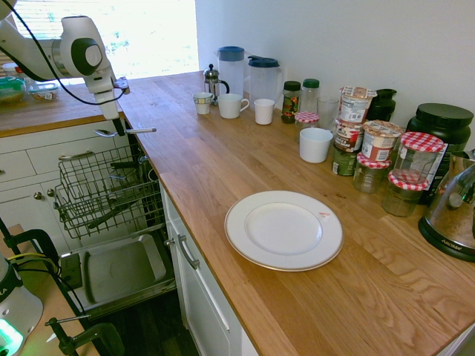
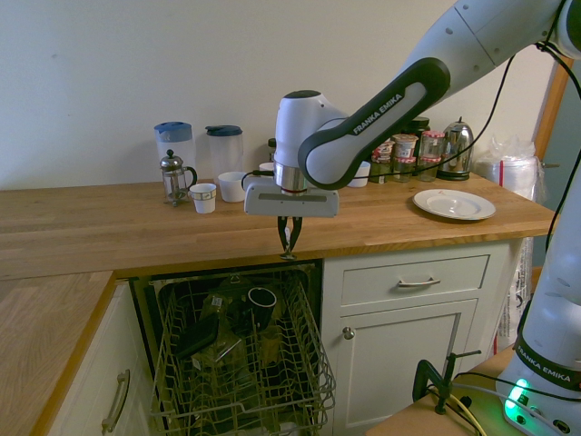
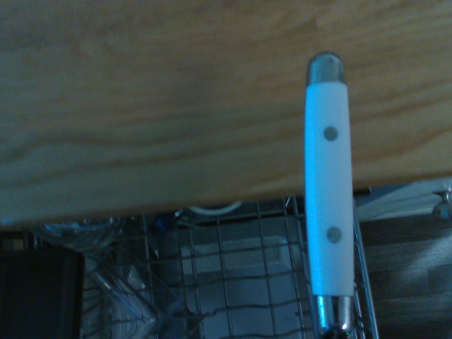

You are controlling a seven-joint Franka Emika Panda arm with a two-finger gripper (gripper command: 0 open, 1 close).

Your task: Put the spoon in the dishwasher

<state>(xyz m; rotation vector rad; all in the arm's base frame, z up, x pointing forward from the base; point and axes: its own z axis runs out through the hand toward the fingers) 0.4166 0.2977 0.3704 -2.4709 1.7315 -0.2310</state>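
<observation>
Spoon carried over the open dishwasher

The gripper (image 1: 119, 124), fingers clamped on the spoon (image 1: 126, 132), holds it level just above the counter edge (image 1: 159, 185), over the dishwasher (image 1: 104, 196) rack. Next, it likely must lower the spoon into the rack and let go.

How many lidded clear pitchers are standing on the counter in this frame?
2: a blue-lidded pitcher by the wall behind the French press, and a dark-lidded pitcher right beside it. None appears hidden.
</observation>
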